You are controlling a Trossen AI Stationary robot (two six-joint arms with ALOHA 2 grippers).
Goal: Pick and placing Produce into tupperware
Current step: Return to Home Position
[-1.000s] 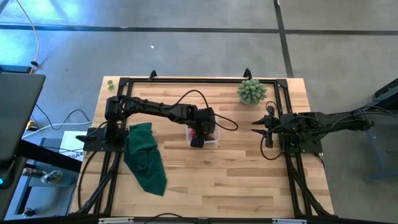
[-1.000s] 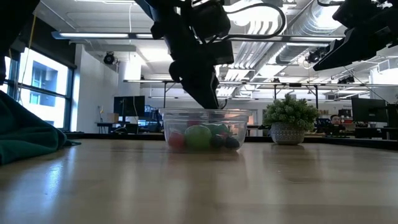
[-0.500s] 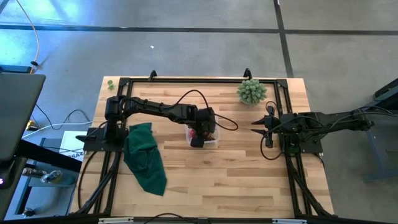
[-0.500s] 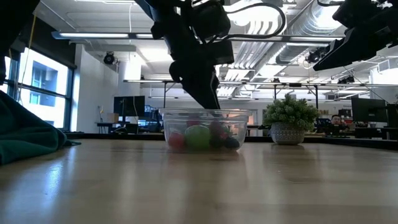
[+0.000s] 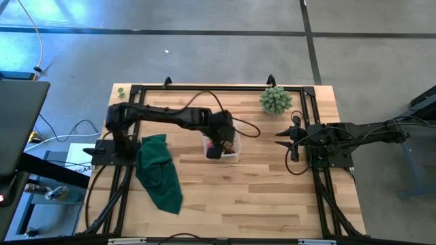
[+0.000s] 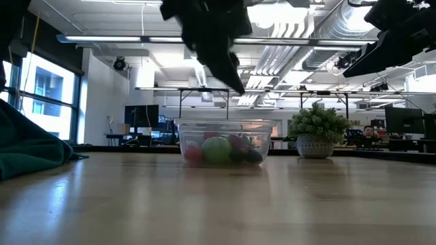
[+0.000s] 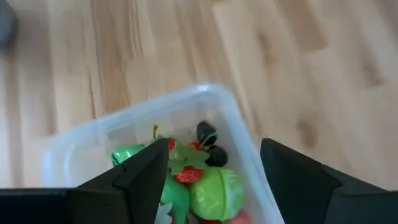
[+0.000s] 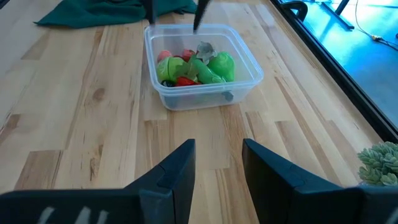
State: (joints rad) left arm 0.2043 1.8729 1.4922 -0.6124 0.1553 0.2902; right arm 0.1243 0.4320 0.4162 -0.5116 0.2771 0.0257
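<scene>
The clear tupperware (image 5: 233,154) stands on the wooden table near its middle. Inside lies produce (image 8: 193,65): bright green, red and dark pieces, which also show in the left wrist view (image 7: 208,183) and through the wall in the low view (image 6: 216,150). My left gripper (image 7: 214,180) hangs above the tupperware's rim (image 7: 205,90), pointing steeply down. It is open and nothing is between its fingers. Its fingertips (image 8: 202,12) show clear of the container in the right wrist view. My right gripper (image 8: 217,168) waits open at the table's right (image 5: 279,136), with nothing in it.
A dark green cloth (image 5: 158,173) lies crumpled at the left. A pale green spiky plant in a pot (image 5: 276,100) stands at the far right. A small green item (image 5: 120,90) sits at the far left corner. Black frame rails run along the table's sides.
My left gripper has risen from inside the tupperware's rim to well above it, still pointing steeply down. The tupperware has stayed where it was.
</scene>
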